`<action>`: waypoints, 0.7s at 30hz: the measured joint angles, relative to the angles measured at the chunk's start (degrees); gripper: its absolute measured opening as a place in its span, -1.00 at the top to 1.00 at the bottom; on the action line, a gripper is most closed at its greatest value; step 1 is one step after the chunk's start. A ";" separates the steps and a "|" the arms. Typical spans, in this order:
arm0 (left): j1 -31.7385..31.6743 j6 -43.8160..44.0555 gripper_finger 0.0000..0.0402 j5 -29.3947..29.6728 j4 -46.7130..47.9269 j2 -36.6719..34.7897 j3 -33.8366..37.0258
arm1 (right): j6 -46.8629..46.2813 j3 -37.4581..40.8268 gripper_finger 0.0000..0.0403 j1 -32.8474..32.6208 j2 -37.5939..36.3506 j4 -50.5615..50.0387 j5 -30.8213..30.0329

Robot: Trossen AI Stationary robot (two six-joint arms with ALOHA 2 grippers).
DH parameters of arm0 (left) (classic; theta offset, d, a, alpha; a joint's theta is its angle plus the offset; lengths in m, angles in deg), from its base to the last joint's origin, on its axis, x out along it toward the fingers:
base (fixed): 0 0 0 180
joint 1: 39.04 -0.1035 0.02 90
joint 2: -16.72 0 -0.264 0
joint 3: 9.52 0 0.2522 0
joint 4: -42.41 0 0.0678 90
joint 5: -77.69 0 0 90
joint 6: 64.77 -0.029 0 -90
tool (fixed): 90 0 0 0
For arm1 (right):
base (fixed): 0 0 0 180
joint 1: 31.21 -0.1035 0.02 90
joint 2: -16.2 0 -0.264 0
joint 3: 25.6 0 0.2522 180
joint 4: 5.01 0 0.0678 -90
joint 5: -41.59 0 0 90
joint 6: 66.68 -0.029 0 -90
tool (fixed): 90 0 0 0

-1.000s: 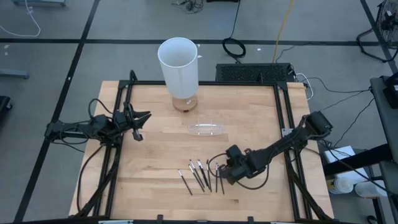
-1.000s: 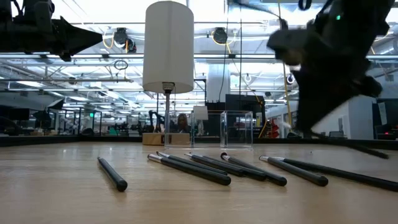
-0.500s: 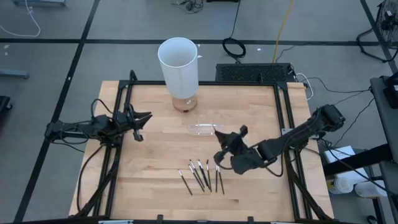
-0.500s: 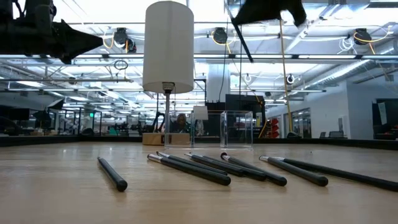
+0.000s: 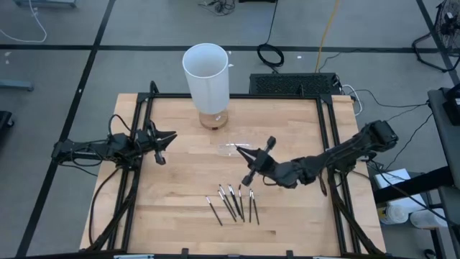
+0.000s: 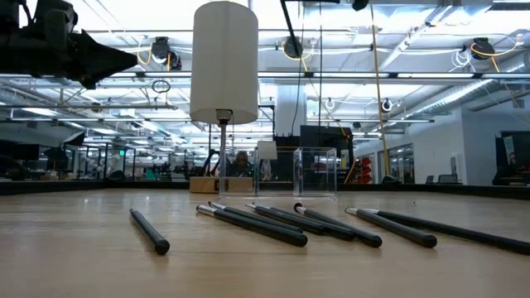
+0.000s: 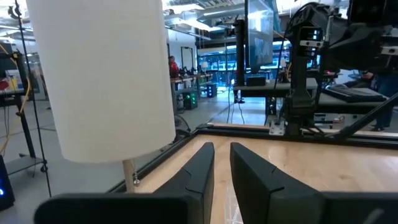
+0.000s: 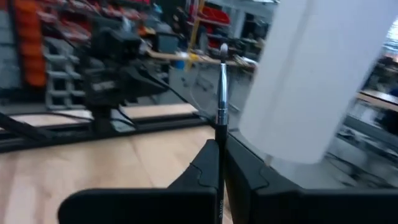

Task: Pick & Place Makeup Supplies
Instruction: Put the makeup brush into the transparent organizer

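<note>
Several thin dark makeup sticks lie flat side by side near the table's near edge; the low view shows them in a row. My right gripper hovers over the clear tray, shut on one more stick. A tall white cylinder stands on a small brown base at the far edge. My left gripper waits above the table's left side, its fingers a narrow gap apart. My right gripper pinches one thin dark stick on its shaft between the two fingers. The fingers come in about level, pointing toward the table's far left, and lie across the stick. The stick stands upright, pale tip above the fingers. It is lifted clear, its lower end high above the table.
Black frame rails run along the table's left, right and far sides. A black keyboard-like block sits beyond the far edge. Bare wood lies between the left arm and the sticks.
My right gripper, down among the sticks near the near edge a second ago, has risen out of the low view with one stick. It has moved toward the far edge and the clear tray, and has turned. The other sticks have stayed in place.
</note>
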 joint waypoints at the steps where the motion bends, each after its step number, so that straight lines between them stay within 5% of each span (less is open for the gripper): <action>1: 0.00 0.00 0.69 0.02 0.00 0.00 0.00 | 0.23 0.72 1.00 0.54 0.00 1.62 1.23; 12: 0.00 -0.48 0.69 0.02 -0.09 0.00 0.00 | 0.18 8.09 1.00 3.96 -0.02 15.93 8.03; 21: 0.00 -0.26 0.69 0.02 -0.09 0.00 0.00 | -0.17 11.77 1.00 4.99 -0.02 17.99 9.21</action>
